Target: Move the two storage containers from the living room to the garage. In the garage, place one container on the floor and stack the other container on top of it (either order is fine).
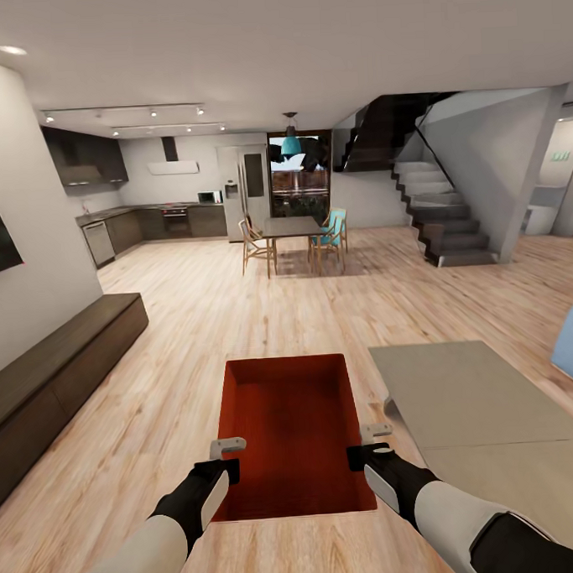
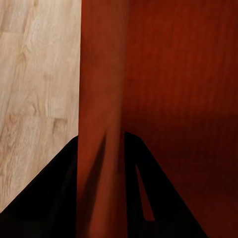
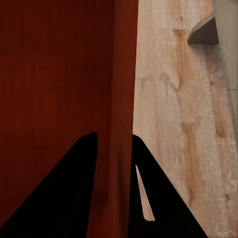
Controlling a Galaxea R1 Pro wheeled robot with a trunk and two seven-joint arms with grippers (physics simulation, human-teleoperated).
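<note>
Two pincers clamped on one storage container (image 1: 287,429), left pincer (image 2: 101,163) gripping its left wall, right pincer (image 3: 115,163) its right wall.

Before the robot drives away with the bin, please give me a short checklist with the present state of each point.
1. Left gripper astride the left wall of the bin: ok.
2. Right gripper astride the right wall: ok.
3. Fingers pressed tight on the wall: cannot tell.
4. Bin level between the arms: ok.
5. Wood floor ahead free: ok.
6. Grey table close to the right: cannot tell if it is in the path.
</note>
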